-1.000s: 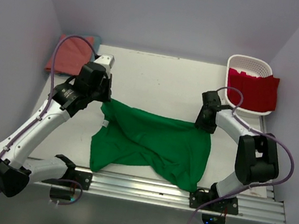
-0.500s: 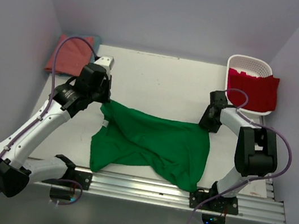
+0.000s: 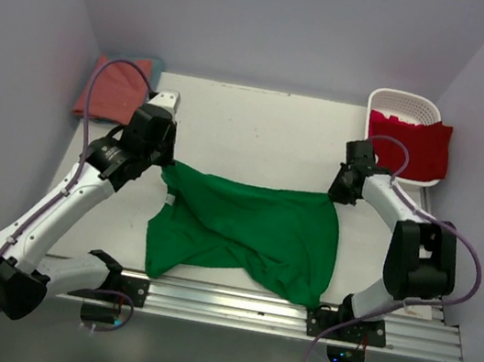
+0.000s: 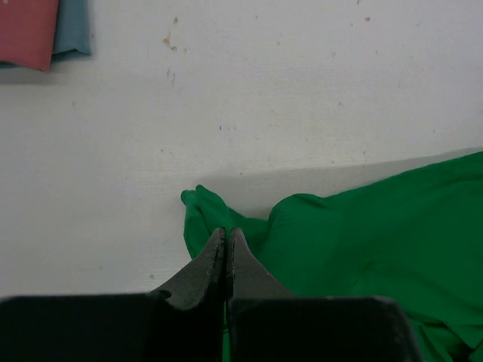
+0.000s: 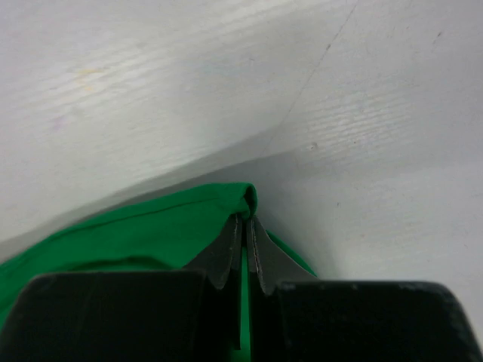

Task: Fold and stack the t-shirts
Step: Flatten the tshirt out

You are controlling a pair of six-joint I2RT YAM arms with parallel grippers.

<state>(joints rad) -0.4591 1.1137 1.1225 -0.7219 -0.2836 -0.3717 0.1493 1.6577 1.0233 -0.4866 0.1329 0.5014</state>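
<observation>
The bright green t-shirt lies crumpled across the table's front, its back edge stretched between both grippers. My left gripper is shut on the shirt's back left corner; in the left wrist view the gripper has its jaws pressed together, with green cloth poking out past the tips. My right gripper is shut on the back right corner. In the right wrist view the gripper pinches a fold of the green cloth. The salmon-pink t-shirt lies folded on the teal-blue t-shirt at the back left. The red t-shirt hangs over the basket.
A white lattice basket stands at the back right corner. The folded pink shirt and the teal one show at the top left of the left wrist view. An aluminium rail runs along the front edge.
The right gripper went from open to shut on the shirt's back right corner and shifted slightly back and right. The shirt's back edge now runs straighter. The left arm barely moved.
</observation>
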